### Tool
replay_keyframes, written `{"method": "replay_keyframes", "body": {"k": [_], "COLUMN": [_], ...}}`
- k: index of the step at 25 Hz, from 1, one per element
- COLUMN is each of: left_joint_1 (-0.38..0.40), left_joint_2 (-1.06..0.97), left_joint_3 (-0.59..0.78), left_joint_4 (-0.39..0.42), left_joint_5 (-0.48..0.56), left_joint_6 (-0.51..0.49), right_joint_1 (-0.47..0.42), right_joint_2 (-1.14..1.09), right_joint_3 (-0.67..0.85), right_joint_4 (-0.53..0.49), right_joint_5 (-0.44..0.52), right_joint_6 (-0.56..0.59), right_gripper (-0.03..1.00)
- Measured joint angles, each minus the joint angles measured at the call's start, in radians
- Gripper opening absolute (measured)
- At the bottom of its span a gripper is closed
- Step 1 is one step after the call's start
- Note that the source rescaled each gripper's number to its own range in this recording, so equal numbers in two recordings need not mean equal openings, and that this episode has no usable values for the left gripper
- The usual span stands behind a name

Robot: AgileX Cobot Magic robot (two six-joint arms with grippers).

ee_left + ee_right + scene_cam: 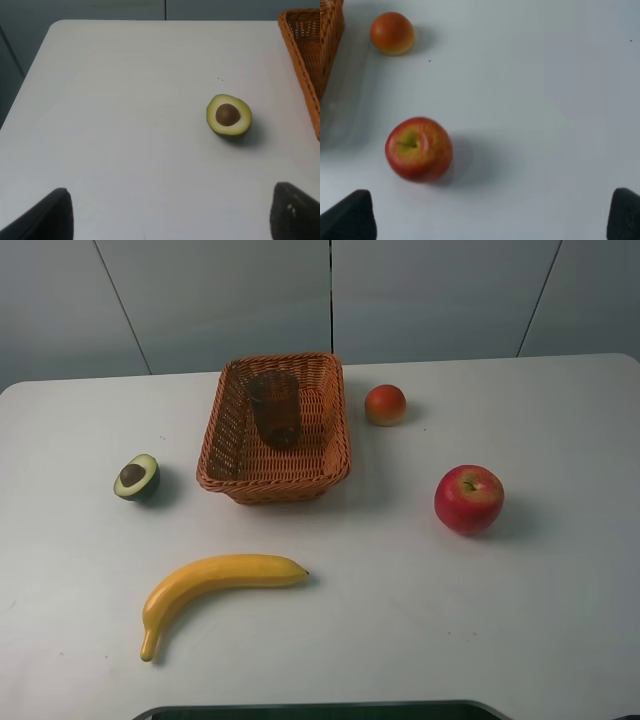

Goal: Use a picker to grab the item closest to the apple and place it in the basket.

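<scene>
Wicker basket [275,430] on the desk [400,610], holding a dark tumbler [275,408].
Small orange-red fruit [385,405], kind unclear, lies between basket and apple [468,499]; left claw [167,212] and right claw [492,215] gape wide, empty, fingertips cropped.

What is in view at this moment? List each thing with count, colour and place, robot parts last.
table: one, white, under everything.
basket: one, orange-brown wicker, upper middle of the table.
cup: one, dark translucent brown, inside the basket.
small round fruit: one, orange-red, right of the basket, the item nearest the apple.
apple: one, red with yellow near the stem, right side.
avocado half: one, green with brown pit, left of the basket.
banana: one, yellow, front left.
left gripper: black fingers spread wide, holding nothing.
right gripper: black fingers spread wide, holding nothing.
</scene>
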Motion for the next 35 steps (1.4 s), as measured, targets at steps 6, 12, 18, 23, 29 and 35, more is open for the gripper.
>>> {"method": "replay_keyframes", "body": {"k": [6,12,18,23,29,35], "left_joint_1": [0.0,0.0,0.0,0.0,0.0,0.0], "left_joint_2": [0.0,0.0,0.0,0.0,0.0,0.0], "left_joint_3": [0.0,0.0,0.0,0.0,0.0,0.0], "left_joint_4": [0.0,0.0,0.0,0.0,0.0,0.0], "left_joint_5": [0.0,0.0,0.0,0.0,0.0,0.0], "left_joint_6": [0.0,0.0,0.0,0.0,0.0,0.0], "right_joint_1": [0.046,0.055,0.059,0.064,0.064,0.064], "right_joint_2": [-0.228,-0.406,-0.435,-0.439,-0.439,-0.439], "right_joint_3": [0.077,0.12,0.121,0.121,0.121,0.121], "right_joint_4": [-0.016,-0.016,-0.016,-0.016,-0.016,-0.046], "right_joint_5": [0.051,0.06,0.06,0.06,0.06,0.06], "right_joint_6": [0.0,0.0,0.0,0.0,0.0,0.003], "right_gripper": [1.0,1.0,1.0,1.0,1.0,1.0]}}
